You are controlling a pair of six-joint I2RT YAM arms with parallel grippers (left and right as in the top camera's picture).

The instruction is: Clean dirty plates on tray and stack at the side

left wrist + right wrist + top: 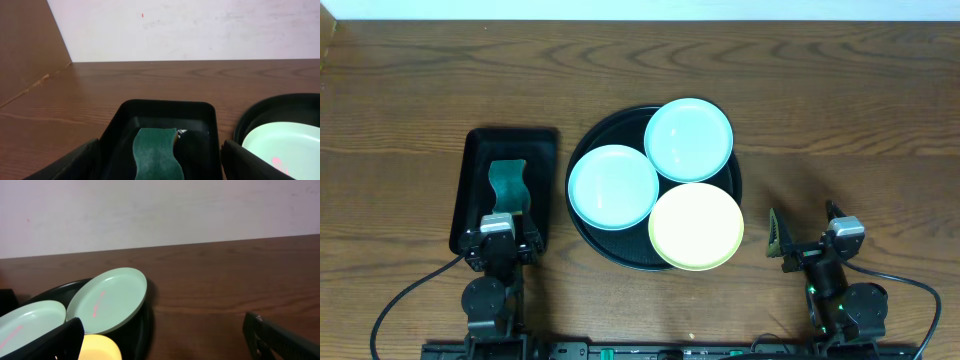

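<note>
My left gripper hangs released, fingers spread wide, over a small rectangular tray of black plastic near the counter's front-left. In it lies a green wavy sponge, rough on top. My right gripper is released too, over bare wood at the front-right. At the counter's middle sits the round tray, glossy black with a low rim. It carries the left mint plate, the far mint plate and the yellow plate, all smooth. Both mint ones show thin pink marks. The counter is dark grained wood, and a plain white wall stands behind its far edge.
</note>
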